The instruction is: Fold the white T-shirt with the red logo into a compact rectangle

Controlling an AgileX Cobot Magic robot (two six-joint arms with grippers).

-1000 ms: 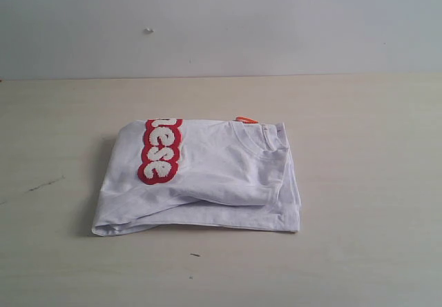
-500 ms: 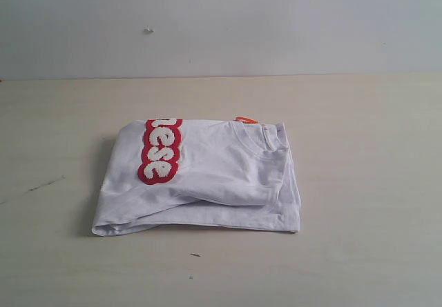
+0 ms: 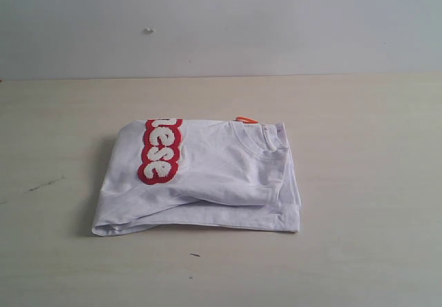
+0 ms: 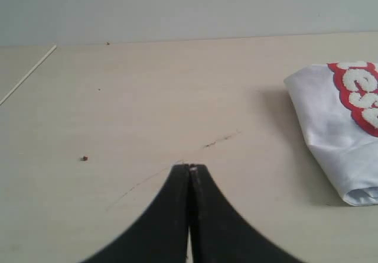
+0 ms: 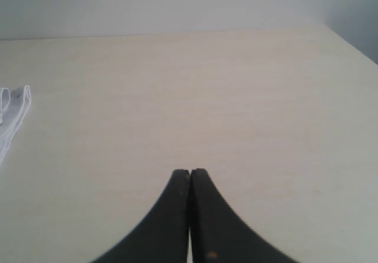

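1. Exterior view: shows white T-shirt [image 3: 228, 183] folded into a rough rectangle on the bench [image 3: 373, 183], red logo [image 3: 160, 152] on top.
2. Pinched together, empty: left end effector [image 4: 190, 167], apart from shirt.
3. Likewise pinched together, empty: right end effector [image 5: 190, 171].

Pale wooden table [image 3: 359, 155] with faint scuffs, plain light grey wall [image 3: 276, 17] behind

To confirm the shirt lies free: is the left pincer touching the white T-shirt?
Apart. The left wrist view shows the left pincer, jaws shut, with bare table between it and the white T-shirt.
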